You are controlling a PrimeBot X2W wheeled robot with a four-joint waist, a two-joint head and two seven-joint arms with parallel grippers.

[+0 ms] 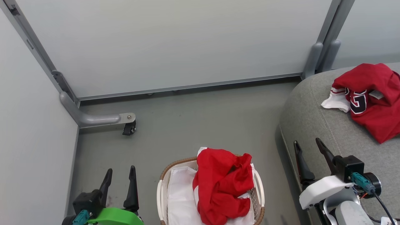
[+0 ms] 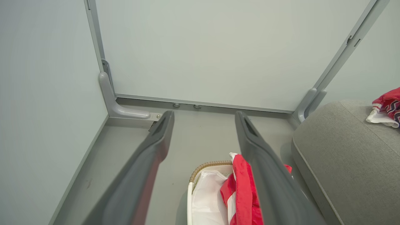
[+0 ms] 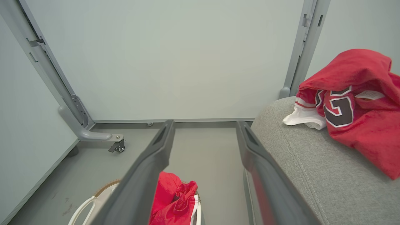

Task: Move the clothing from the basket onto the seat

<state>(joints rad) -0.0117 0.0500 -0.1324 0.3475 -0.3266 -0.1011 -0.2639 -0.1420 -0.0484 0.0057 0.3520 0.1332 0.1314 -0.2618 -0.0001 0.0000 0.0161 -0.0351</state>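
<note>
A lettered red garment (image 1: 368,97) with a white sleeve lies crumpled on the grey seat (image 1: 315,122). A second red garment (image 1: 223,184) sits heaped in the basket (image 1: 175,164) on the floor (image 1: 187,125), over its white liner (image 1: 181,193). The left hand (image 1: 121,169) and the right hand (image 1: 306,141) both have their fingers spread apart and hold nothing. The left hand is beside the basket, and the right hand is at the seat's edge.

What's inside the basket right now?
Inside the basket: one red garment, crumpled toward the robot's right, lying on the white liner. Whatever lies beneath the garment and liner is covered.
</note>
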